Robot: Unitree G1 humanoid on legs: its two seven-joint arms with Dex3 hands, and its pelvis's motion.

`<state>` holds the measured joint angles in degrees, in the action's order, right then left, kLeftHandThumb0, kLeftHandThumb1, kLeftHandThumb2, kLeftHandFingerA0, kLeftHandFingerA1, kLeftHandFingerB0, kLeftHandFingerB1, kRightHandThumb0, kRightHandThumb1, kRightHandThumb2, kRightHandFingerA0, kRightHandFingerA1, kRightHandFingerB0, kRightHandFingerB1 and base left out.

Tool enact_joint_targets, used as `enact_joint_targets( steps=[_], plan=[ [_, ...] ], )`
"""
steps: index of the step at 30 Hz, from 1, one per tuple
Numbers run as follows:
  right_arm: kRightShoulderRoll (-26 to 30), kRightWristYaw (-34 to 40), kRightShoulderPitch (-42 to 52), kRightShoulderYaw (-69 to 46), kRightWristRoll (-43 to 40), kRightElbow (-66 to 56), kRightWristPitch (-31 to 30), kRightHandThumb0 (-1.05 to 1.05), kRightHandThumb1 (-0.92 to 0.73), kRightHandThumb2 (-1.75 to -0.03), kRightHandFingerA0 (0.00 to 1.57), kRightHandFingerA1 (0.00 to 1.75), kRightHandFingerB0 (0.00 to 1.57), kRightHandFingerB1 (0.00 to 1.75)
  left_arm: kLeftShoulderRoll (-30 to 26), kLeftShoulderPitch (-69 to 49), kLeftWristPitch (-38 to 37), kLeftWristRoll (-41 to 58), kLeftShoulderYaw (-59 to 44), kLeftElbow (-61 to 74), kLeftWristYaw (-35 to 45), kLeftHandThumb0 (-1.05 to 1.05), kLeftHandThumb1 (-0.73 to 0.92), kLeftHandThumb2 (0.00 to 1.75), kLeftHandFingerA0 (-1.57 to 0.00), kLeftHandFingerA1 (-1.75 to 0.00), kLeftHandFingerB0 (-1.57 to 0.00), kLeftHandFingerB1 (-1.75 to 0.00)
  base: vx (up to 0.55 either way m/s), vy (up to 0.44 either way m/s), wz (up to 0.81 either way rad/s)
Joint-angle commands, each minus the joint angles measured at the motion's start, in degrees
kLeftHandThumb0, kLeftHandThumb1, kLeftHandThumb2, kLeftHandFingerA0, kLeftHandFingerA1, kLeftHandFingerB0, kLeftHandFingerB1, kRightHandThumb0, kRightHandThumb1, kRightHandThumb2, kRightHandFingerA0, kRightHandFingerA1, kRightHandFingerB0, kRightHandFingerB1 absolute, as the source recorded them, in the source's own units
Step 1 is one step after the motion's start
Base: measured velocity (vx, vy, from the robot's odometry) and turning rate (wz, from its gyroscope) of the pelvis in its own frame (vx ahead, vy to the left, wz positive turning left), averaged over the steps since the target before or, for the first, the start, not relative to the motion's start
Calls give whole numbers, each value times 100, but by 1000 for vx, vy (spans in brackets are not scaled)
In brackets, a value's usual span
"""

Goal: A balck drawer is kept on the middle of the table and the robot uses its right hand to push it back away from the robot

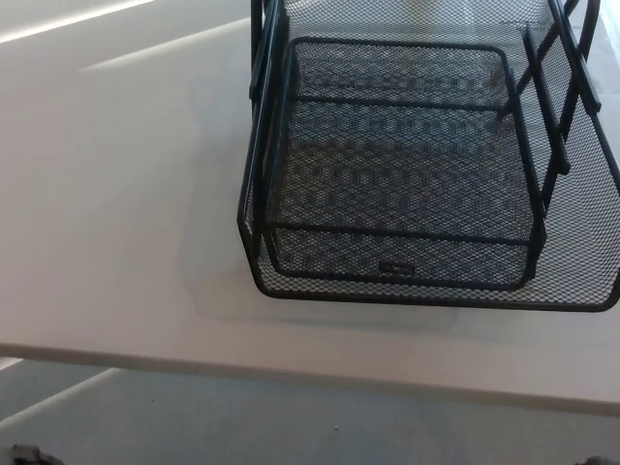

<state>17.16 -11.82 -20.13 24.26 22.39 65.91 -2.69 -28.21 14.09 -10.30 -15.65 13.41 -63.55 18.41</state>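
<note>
Mesh makes up the black drawer (407, 165), a wire tray set in a black frame (572, 107), and it fills the head view from about twelve o'clock round to four o'clock. It rests on the white table (116, 213), its front rim lying close to the table's near edge at six o'clock and jutting forward of the frame's side rails. A small label plate (395, 268) sits low on the front wall.

Judging by that position, the push appears not to have begun: the drawer looks pulled out toward the robot, and the whole of the backward travel toward twelve o'clock is left to do.

Only the tip of each hand shows, in the picture's bottom corners, and no forearm, so no pose can be given for either arm, and whether the fingers are spread or pressed together cannot be told. The right hand would have to come in from the bottom right corner and meet the front rim before any pushing can start. Grey floor (291, 426) shows below the table's edge.
</note>
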Motion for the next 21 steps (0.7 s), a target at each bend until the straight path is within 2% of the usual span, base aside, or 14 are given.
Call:
enact_joint_targets(
  steps=[1,5,6,7,8,9,10,12,14,15,17,18,21],
  plan=[
    [225,-342,-109,238,315,264,71,-43,-76,-63,67,51,52,41,-240,109,-517,-178,196,-267,586,-57,72,63,-47,-38,-32,-32,0,0,0],
    [330,-276,22,376,409,38,170,-46,-76,-63,65,50,48,40,-246,148,-594,-162,233,-334,606,-57,72,63,-45,-38,-30,-32,0,0,0],
    [360,-260,87,421,459,-116,109,-49,-77,-64,58,47,42,37,-239,161,-602,-159,225,-365,606,-57,72,62,-46,-38,-31,-32,0,0,0],
    [393,-247,163,475,518,-300,27,-49,-77,-64,58,47,42,37,-231,175,-609,-157,213,-398,604,-57,72,62,-46,-38,-31,-32,0,0,0],
    [549,-255,389,530,599,-818,12,-54,-64,-93,51,59,36,50,-236,185,-620,-178,222,-408,602,-58,72,63,-46,-38,-30,-32,0,0,0],
    [738,-270,658,586,687,-1432,6,-54,-64,-93,51,59,36,50,-244,195,-632,-203,236,-413,600,-58,72,63,-46,-38,-30,-32,0,0,0],
    [891,-327,878,584,706,-1919,-12,-54,-74,-67,52,47,37,38,-246,195,-638,-205,230,-412,607,-56,75,63,-47,-38,-32,-32,0,0,0],
    [1055,-405,1120,556,715,-2443,-28,-54,-74,-67,52,47,37,38,-247,189,-640,-198,220,-404,617,-56,75,63,-47,-38,-32,-32,0,0,0],
    [1427,-673,1699,396,642,-3663,-86,-52,-80,-64,51,44,40,37,-244,189,-626,-186,206,-405,618,-57,72,63,-47,-38,-32,-33,0,0,0],
    [1574,-844,1937,301,562,-4163,-156,-64,-78,-64,54,43,42,34,-243,197,-621,-191,209,-410,615,-57,72,62,-45,-38,-30,-32,0,0,0],
    [1795,-1099,2296,160,443,-4916,-267,-64,-78,-64,54,43,42,34,-241,208,-612,-199,214,-416,609,-57,72,62,-45,-38,-30,-32,0,0,0],
    [2182,-1559,2757,-72,160,-5992,-306,-52,-81,-64,50,42,35,34,-228,225,-611,-193,206,-440,597,-56,75,63,-48,-38,-33,-32,0,0,0],
    [2737,-2177,3384,-517,-413,-7502,-242,-54,-80,-64,52,41,36,34,-231,225,-618,-176,192,-420,614,-56,75,63,-49,-39,-32,-32,0,0,0]
  ],
)
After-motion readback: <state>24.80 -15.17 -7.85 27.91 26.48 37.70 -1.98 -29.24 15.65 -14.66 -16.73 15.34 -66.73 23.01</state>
